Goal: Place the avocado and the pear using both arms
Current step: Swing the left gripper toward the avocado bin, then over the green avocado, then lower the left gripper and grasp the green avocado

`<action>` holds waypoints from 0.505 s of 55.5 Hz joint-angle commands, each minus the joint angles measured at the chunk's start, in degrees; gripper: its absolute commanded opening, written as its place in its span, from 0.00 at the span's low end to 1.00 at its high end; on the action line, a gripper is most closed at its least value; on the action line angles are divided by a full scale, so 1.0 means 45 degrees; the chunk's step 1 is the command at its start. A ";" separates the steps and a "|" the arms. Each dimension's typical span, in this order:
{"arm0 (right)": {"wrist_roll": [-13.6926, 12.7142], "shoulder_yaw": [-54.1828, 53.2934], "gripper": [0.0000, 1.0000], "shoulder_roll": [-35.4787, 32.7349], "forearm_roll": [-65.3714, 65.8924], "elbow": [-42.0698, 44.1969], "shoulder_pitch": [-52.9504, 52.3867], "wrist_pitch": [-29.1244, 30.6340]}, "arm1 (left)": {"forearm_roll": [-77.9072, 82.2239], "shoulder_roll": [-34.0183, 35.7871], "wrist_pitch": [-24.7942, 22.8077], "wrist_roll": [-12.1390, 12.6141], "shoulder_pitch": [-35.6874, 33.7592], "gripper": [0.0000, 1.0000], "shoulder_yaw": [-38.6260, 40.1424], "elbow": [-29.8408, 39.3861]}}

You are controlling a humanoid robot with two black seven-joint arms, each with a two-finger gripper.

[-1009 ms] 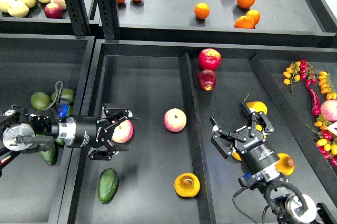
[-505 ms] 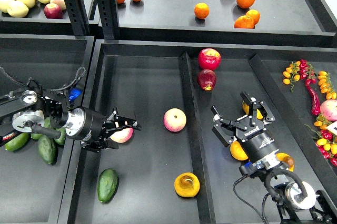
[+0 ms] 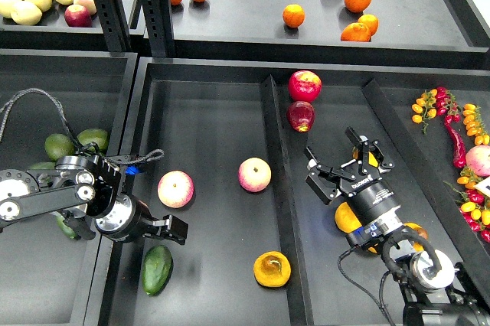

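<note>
The avocado (image 3: 157,268) lies dark green and elongated at the front left of the middle bin. The pear (image 3: 272,268), yellow-orange with a brown patch, lies at the front of the same bin beside the divider. My left gripper (image 3: 173,228) is just above the avocado and below a pink-yellow apple (image 3: 175,188). It looks dark and foreshortened, so its fingers cannot be told apart, and it holds nothing visible. My right gripper (image 3: 348,164) is open and empty in the right compartment, up and to the right of the pear, with an orange fruit (image 3: 373,159) just behind its fingers.
A second apple (image 3: 254,174) lies mid-bin. Two red apples (image 3: 305,85) sit at the back by the divider (image 3: 276,158). Orange fruits (image 3: 346,219) lie under my right arm. Green avocados (image 3: 60,146) lie in the left bin. Oranges (image 3: 293,15) sit on the shelf. Peppers (image 3: 456,142) lie far right.
My left gripper has pulled back from the pink-yellow apple and moved down toward the avocado; the apple stays on the bin floor. My right gripper has edged slightly forward and stays open.
</note>
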State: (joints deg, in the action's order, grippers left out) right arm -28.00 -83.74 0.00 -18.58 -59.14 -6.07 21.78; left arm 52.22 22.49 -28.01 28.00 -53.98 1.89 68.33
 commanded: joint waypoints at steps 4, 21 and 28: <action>0.0000 -0.0003 1.00 0.0000 -0.0011 -0.0022 0.0059 0.0062 | 0.0174 -0.0564 0.0003 0.0000 0.0022 0.99 -0.0283 -0.0378; 0.0000 -0.0023 1.00 0.0000 -0.0030 -0.0042 0.0117 0.0081 | 0.0348 -0.1130 0.0003 0.0000 -0.0016 0.99 -0.0654 -0.0984; 0.0000 -0.0042 1.00 0.0000 -0.0030 -0.0023 0.0137 0.0081 | 0.0778 -0.1072 0.0003 0.0000 -0.0017 0.99 -0.0654 -0.1023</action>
State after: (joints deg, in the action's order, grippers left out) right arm -28.01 -83.86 0.00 -18.72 -59.31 -5.51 22.17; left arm 54.23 17.47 -28.01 27.99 -53.97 -1.07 63.94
